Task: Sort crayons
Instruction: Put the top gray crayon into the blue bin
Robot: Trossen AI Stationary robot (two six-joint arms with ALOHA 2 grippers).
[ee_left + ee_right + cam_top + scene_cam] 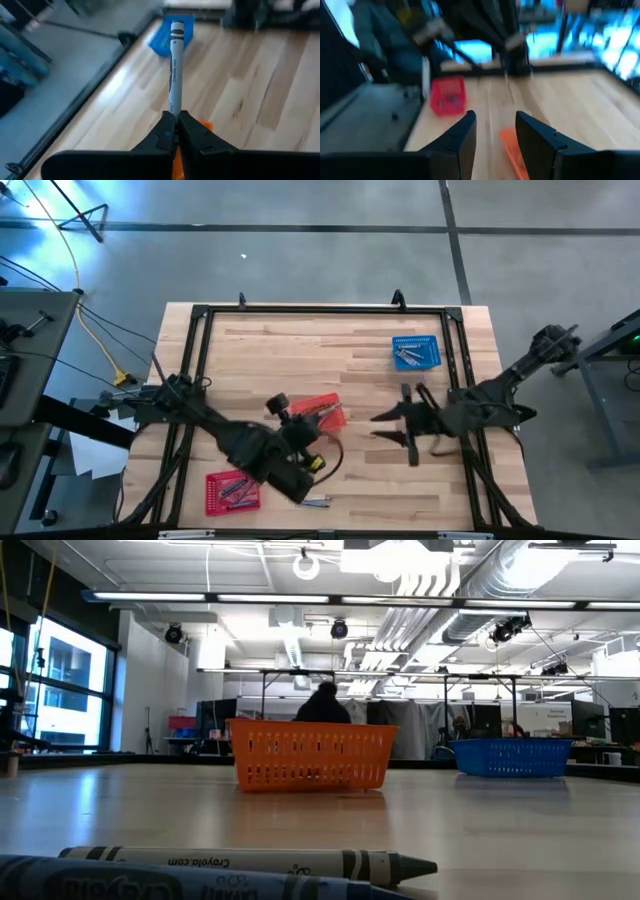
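Note:
My left gripper (176, 125) is shut on a grey crayon (175, 65) above the orange basket (322, 412), which also shows in the low view (310, 755). My right gripper (495, 132) is open and empty to the right of the orange basket (510, 145), and shows in the high view (385, 425). A blue basket (415, 352) at the far right holds a few crayons. A red basket (232, 490) at the near left holds several crayons. Two loose crayons, one grey (250, 862) and one blue (180, 885), lie at the table's near edge. My left gripper pinches the grey crayon by one end (173, 106) between its two fingertips. The crayon sticks straight out ahead in line with the fingers, its free end (177, 27) toward the blue basket (170, 37). It is lifted clear of the table.
A black frame (320, 308) runs round the table's edges. Bare wood lies between the orange basket and the blue basket. A person (325, 705) shows in the room behind the orange basket.

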